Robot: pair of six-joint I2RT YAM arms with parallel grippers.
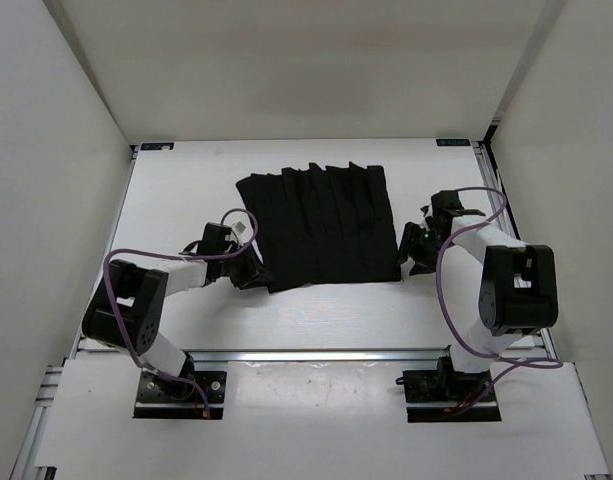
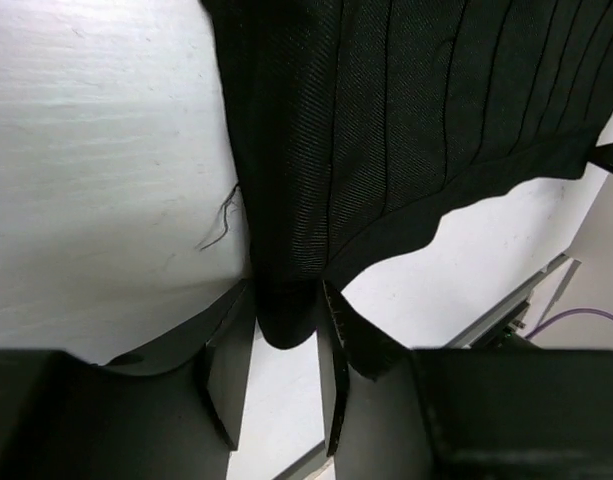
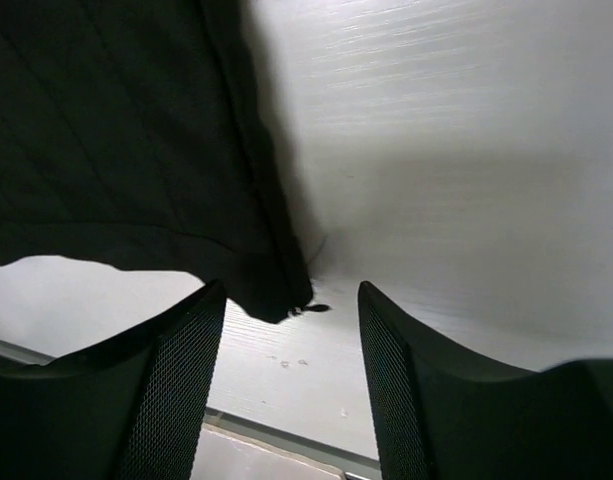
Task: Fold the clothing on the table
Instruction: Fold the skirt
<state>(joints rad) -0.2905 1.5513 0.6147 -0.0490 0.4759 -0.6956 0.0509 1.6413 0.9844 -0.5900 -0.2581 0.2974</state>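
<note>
Garment: a soft, plain black pleated fabric garment (image 1: 321,228) was seen spread flat at the centre of the overhead frame, its pleats running from top to bottom of the picture.
Surface: a flat white rectangular tabletop with aluminium rail edges (image 1: 186,190) was found beneath it, with small blue marks at the upper corners.
Left claw: the black two-finger left gripper (image 2: 284,345) was placed at the garment's lower left corner in the overhead frame; in the left wrist view that corner hung between the two fingers (image 2: 229,370), which stood close on either side of it. Whether the cloth was truly pinched could not be told.
Loose thread: a thin dark thread (image 2: 220,220) was seen lying on the tabletop beside the garment's edge, left of centre in the left wrist view.
Right claw: the black two-finger right gripper (image 3: 291,330) was held spread apart at the garment's lower right corner, with the corner tip between the fingers and touching neither.
</note>
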